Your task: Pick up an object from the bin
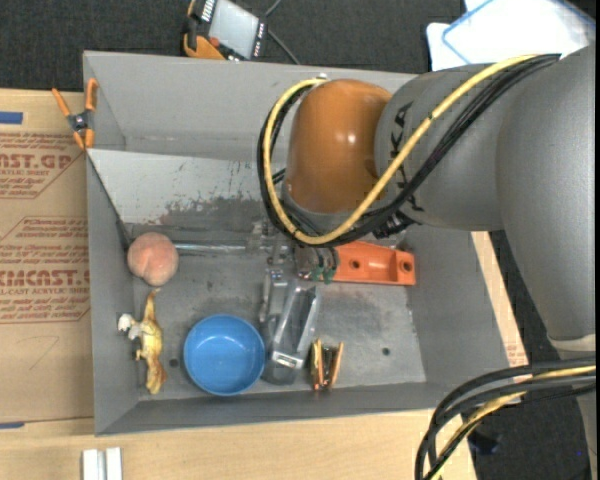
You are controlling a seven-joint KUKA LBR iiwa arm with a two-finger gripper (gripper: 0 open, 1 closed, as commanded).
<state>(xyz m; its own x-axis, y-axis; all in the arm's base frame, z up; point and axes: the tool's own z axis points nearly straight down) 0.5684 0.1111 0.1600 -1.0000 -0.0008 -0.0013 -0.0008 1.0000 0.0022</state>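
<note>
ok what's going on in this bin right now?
The KUKA arm reaches in from the right, its jaws lowered at the front of the bin, right beside the blue bowl. A small brown-and-orange clip lies on their other side. The pink ball and yellow giraffe toy lie apart on the floor. I can't tell whether anything is gripped.

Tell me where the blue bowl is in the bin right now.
In the camera view the blue bowl sits by the bin's lower wall, between the yellow toy giraffe on its left and the gripper on its right.
</note>
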